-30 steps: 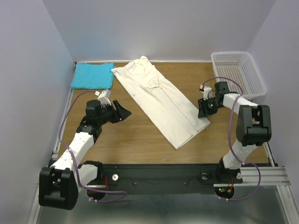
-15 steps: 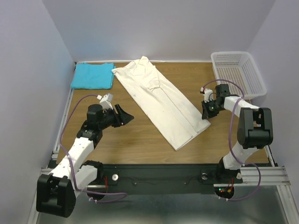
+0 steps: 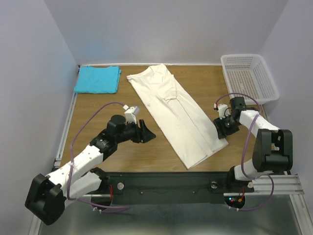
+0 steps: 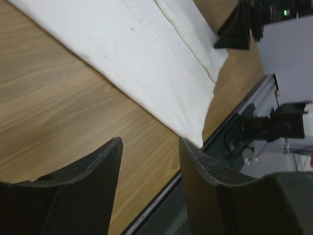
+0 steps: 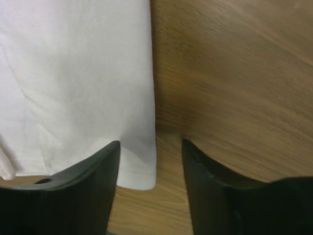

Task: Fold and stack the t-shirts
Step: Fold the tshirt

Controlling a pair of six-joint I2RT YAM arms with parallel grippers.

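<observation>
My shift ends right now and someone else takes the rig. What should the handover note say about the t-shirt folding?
The left hand is open and empty, over bare table beside the near end of the cream shirt.
The right hand is open and empty, one finger over that shirt's near right corner and the other over the wood.
The turquoise shirt lies as a compact folded rectangle at the far left corner.
Done: the cream shirt is narrowed to a long diagonal strip, sleeves folded in.
Left: fold the strip crosswise, then stack the two shirts.
</observation>
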